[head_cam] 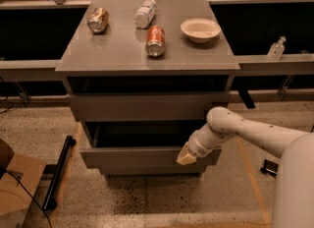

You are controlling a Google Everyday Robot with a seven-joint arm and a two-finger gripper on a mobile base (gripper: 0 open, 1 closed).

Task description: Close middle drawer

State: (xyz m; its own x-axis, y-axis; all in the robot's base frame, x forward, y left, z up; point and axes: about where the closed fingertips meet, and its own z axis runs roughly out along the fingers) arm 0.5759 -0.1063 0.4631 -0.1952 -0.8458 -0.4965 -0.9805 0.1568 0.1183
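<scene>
Lab: workbenches (260, 64), terrazzo floor (147, 200); claw (185, 158) at middle drawer (127, 158)

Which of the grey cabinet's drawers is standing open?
The middle drawer: it is pulled out with its dark inside showing, and its front stands forward of the upper drawer front above. The gripper is at its front, right of centre.

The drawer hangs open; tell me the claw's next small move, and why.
Probably push straight inward: the claw sits at the front of the middle drawer, right of centre, and that drawer juts out past the top drawer.
</scene>
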